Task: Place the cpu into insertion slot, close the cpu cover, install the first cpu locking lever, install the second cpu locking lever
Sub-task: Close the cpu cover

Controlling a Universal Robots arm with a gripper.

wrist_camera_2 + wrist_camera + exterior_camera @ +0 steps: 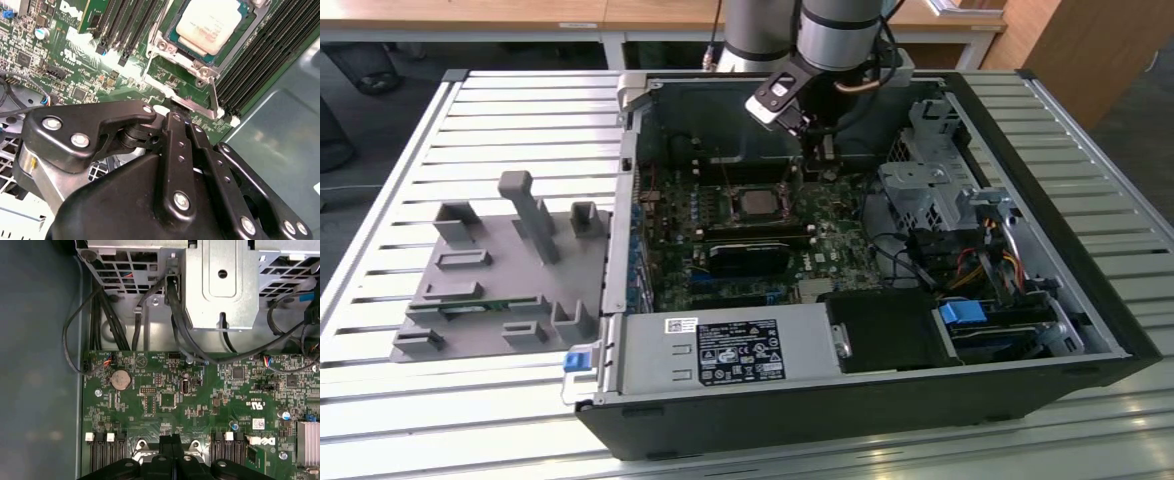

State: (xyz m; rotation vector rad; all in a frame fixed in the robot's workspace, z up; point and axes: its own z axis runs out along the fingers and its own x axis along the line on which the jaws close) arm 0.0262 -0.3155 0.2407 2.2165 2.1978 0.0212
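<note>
Inside the open computer case (854,410), above the green board (854,215), I hang close to the chip (207,25). It lies flat at the board's middle, with the silvery frame (172,55) standing open at its side, as far as I can judge. My gripper (177,106) has its fingers pressed together, tips at the frame's edge just beside a thin lever (214,97); whether they pinch anything I cannot tell. Closing the cover looks like the step in hand, and that calls for a push with shut fingers.
</note>
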